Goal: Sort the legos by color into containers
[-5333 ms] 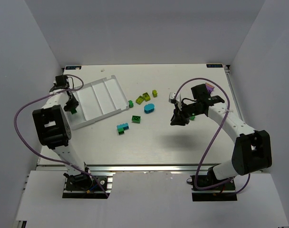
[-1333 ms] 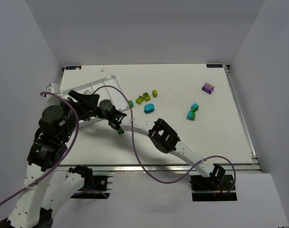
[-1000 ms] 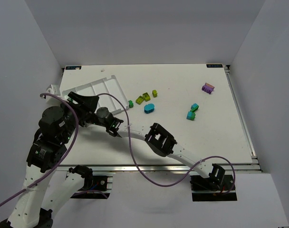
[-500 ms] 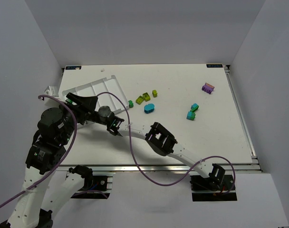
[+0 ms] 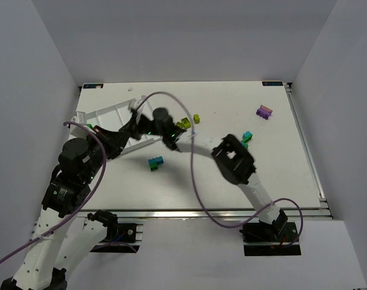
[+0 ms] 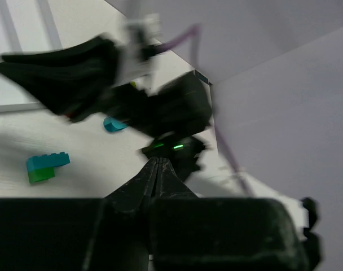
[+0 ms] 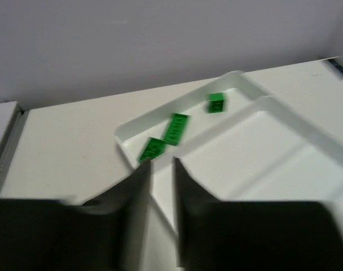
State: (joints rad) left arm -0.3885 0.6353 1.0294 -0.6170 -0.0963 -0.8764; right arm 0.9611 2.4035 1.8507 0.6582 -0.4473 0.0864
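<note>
The white tray (image 5: 114,115) lies at the far left. In the right wrist view three dark green legos (image 7: 176,129) lie in the end compartment of the tray (image 7: 262,147). My right gripper (image 5: 134,118) hovers over the tray, blurred; in its own view (image 7: 161,164) the jaws stand slightly apart and hold nothing. My left gripper (image 5: 116,140) is by the tray's near edge, shut and empty (image 6: 158,161). A cyan-and-green lego (image 5: 154,162) lies on the table, also in the left wrist view (image 6: 46,166). Yellow-green legos (image 5: 185,123) lie right of the tray.
Cyan legos (image 5: 247,136) and a purple brick (image 5: 264,112) lie at the right. A cyan brick (image 6: 111,124) shows in the left wrist view. The right arm (image 5: 232,160) stretches across the table's middle, its purple cable (image 5: 192,181) looping over it. White walls enclose the table.
My right gripper has swung left from mid-table to over the tray. The left arm has shifted slightly right.
</note>
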